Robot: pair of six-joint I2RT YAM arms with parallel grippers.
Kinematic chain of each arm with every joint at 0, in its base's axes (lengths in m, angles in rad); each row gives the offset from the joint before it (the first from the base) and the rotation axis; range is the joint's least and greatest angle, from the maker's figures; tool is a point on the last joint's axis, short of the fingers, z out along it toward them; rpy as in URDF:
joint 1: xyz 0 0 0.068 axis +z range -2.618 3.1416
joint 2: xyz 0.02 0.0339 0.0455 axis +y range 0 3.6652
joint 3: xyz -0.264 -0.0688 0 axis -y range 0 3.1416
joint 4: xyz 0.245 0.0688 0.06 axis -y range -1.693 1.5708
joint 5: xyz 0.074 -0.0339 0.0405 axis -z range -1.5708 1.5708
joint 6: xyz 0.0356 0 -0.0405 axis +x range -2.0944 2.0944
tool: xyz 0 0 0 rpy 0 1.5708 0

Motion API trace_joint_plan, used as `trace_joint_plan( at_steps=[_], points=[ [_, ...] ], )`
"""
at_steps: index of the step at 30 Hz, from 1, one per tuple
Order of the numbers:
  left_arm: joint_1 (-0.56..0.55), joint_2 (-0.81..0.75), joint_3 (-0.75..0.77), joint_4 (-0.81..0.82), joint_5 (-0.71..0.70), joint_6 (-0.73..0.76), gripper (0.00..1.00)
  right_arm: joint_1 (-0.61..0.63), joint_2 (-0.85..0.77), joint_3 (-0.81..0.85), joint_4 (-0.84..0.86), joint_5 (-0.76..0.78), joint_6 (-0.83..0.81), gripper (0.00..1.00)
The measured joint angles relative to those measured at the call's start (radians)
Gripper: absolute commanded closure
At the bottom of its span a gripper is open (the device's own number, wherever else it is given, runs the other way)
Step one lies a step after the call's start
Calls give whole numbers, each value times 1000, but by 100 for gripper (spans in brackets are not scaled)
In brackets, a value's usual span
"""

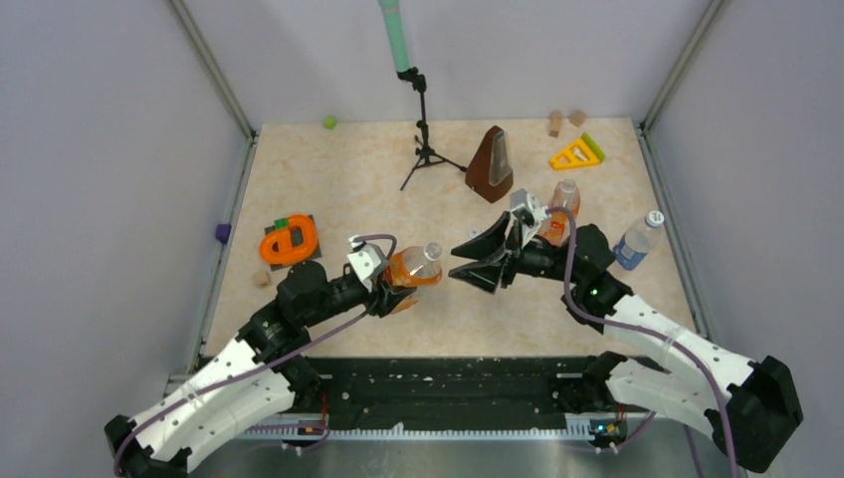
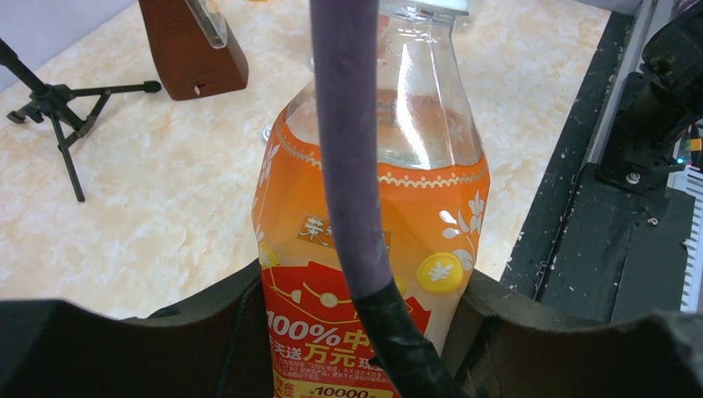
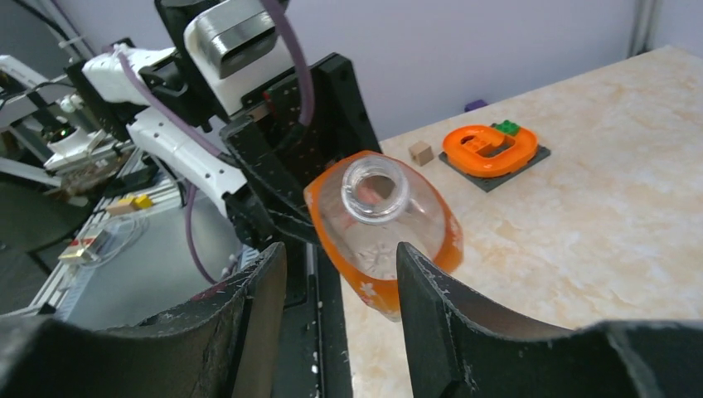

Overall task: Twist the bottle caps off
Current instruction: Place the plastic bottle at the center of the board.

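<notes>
My left gripper [image 1: 396, 276] is shut on the squat orange bottle [image 1: 415, 267] and holds it tilted above the table, neck towards the right. In the left wrist view the jaws clamp the bottle's label [image 2: 332, 332]. The bottle's mouth [image 3: 377, 178] is closed, with a pale, see-through cap on it. My right gripper [image 1: 458, 261] is open and empty, its fingertips [image 3: 278, 253] just short of that mouth. The slim orange bottle [image 1: 563, 207] stands behind my right arm. The clear blue-label bottle [image 1: 635, 242] stands at the right with its white cap [image 1: 654, 217] on.
A brown metronome [image 1: 491, 164] and a small tripod [image 1: 424, 149] stand at the back middle. An orange toy on a dark plate [image 1: 289, 241] lies left. A yellow triangle [image 1: 576, 153] and wooden blocks [image 1: 554, 122] lie at the back right. A small pale round thing [image 1: 475, 235] lies near my right gripper.
</notes>
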Motion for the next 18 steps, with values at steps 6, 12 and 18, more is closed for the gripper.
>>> trace_joint_plan(
  at_steps=[6, 12, 18],
  points=[
    [0, 38, 0, 0, 10, 6, 100, 52, 45, 11, -6, -15, -26, 49],
    [3, 39, 0, 5, 32, 6, 100, 57, 80, 21, -4, 17, -27, 49],
    [3, 42, 0, 18, 51, 8, 100, 58, 92, 21, 7, 44, -32, 48]
  ],
)
